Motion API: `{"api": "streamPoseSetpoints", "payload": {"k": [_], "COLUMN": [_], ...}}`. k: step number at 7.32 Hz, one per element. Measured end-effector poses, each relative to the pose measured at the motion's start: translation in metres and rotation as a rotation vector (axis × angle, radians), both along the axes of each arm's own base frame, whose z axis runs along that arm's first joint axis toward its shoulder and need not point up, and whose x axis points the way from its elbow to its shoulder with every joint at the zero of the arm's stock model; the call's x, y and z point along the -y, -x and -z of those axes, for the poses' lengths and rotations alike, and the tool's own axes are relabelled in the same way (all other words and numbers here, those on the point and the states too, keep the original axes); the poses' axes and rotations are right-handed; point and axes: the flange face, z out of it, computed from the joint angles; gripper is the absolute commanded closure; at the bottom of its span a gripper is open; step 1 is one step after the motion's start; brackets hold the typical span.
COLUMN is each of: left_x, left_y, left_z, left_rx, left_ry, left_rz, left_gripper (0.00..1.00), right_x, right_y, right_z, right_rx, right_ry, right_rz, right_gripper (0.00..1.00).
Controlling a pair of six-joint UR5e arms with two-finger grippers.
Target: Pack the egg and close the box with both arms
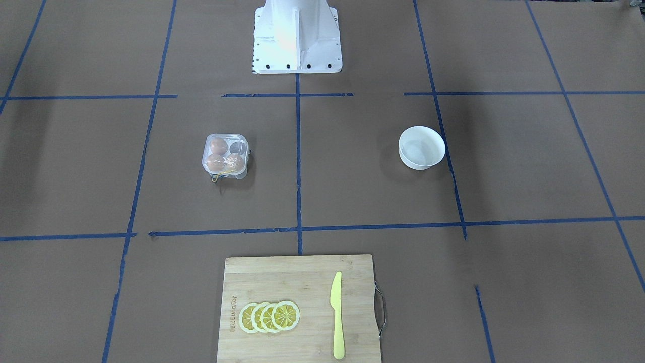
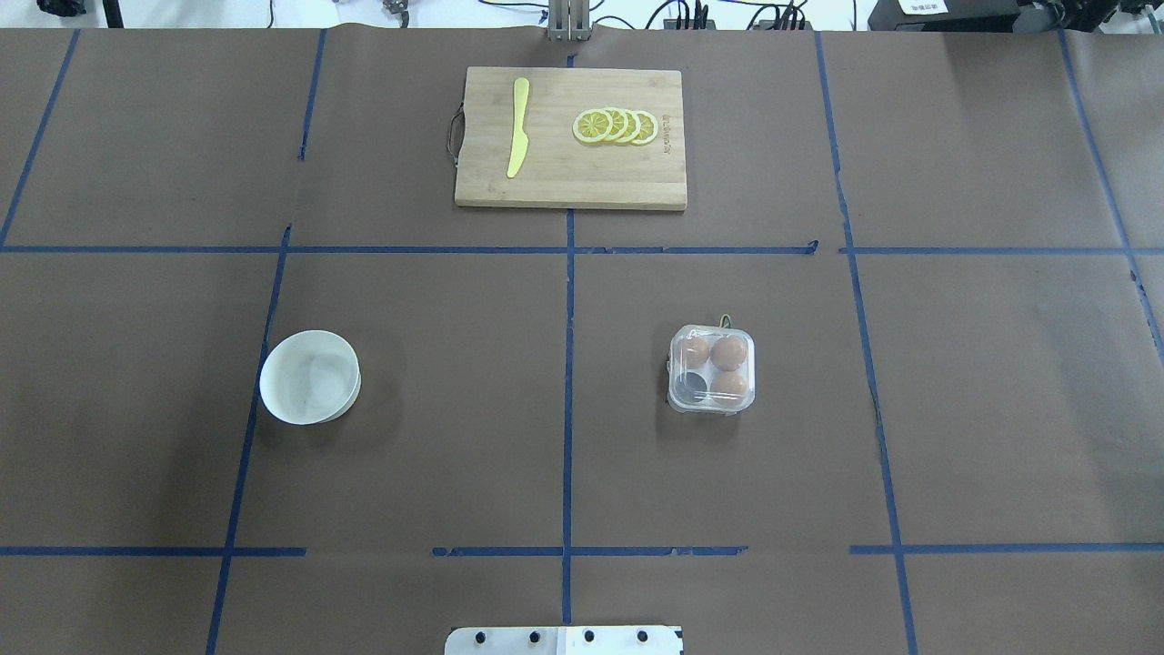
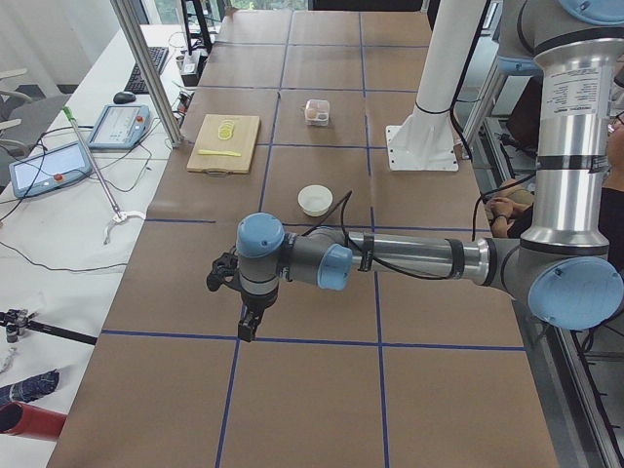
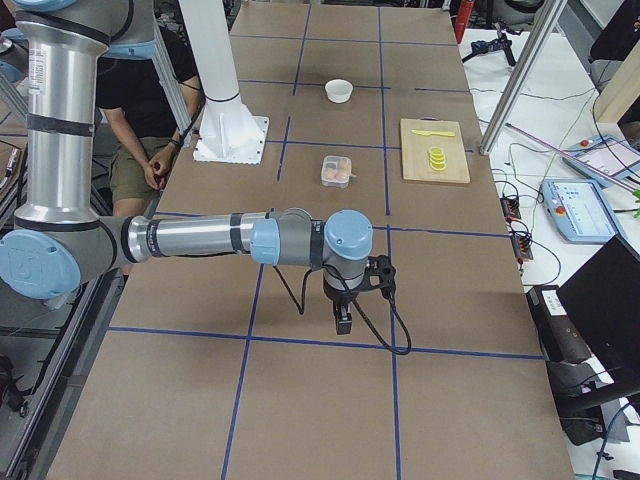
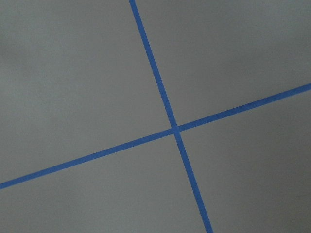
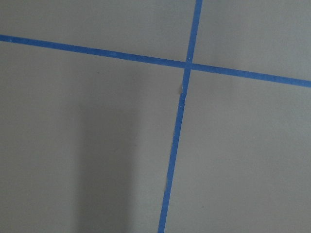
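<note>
- Brown paper table [image 2: 455, 437], blue tape grid [image 2: 568, 409] across it, and the box [image 2: 712, 370] sits on the robot's right half, lid down over three brown eggs [image 2: 728, 352].
- White bowl [image 2: 309, 377] stands well apart on the left half.
- Cutting board [image 2: 564, 182] at the far edge carries a yellow knife [image 2: 518, 127] and lemon slices [image 2: 617, 125].
- Left gripper [image 3: 249, 322] and right gripper [image 4: 343, 320] hang over tape crossings at opposite table ends. Jaws spread or pressed together? Cannot tell.
- Teach pendants [image 3: 49, 166] lie on the side bench.
</note>
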Motion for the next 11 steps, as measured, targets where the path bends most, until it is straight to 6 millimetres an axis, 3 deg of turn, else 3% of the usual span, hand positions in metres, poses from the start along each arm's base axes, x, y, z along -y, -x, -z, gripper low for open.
{"api": "streamPoseSetpoints", "payload": {"k": [2, 4, 5, 11], "left_x": [-0.007, -0.011, -0.012, -0.008], "left_y": [0.001, 0.000, 0.000, 0.000], "left_z": [-0.013, -0.014, -0.014, -0.006], "left_rx": [-0.040, -0.061, -0.064, -0.070], "left_ry": [0.088, 0.145, 0.151, 0.180], "left_rz": [0.002, 0.006, 0.008, 0.061], "left_gripper": [0.00, 0.00, 0.00, 0.00], "right_x": [-0.003, -0.006, -0.007, 0.002], "right_y": [-0.004, -0.014, -0.018, -0.022], "right_z": [-0.024, -0.055, -0.061, -0.043], "right_rx": [0.002, 0.011, 0.016, 0.025], "right_ry": [0.046, 0.108, 0.119, 0.112], "right_rz": [-0.007, -0.029, -0.040, -0.080], "right_gripper": [0.00, 0.00, 0.00, 0.00]}}
